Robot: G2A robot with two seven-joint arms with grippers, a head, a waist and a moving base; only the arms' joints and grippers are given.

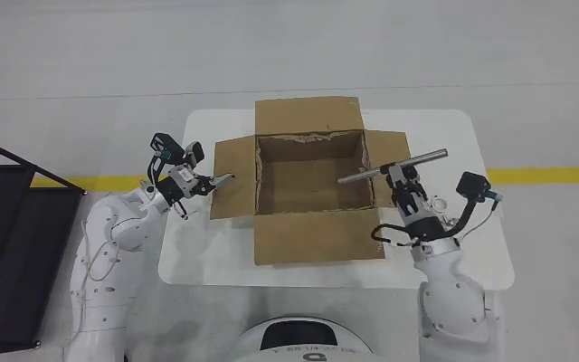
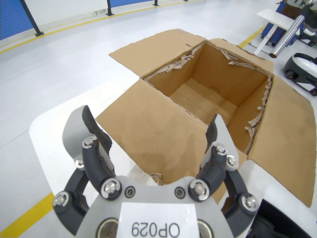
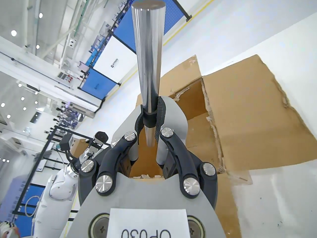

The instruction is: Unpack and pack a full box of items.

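Right claw [image 3: 149, 111] around rod [image 3: 148, 50] over box [image 3: 247, 105]

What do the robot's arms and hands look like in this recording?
The left arm and right arm have smooth white shells; black cables loop at the right wrist. The left hand and right hand each have a grey base plate, black curved links with silver fasteners, grey fingers with black ribbed pads, and a white printed label.
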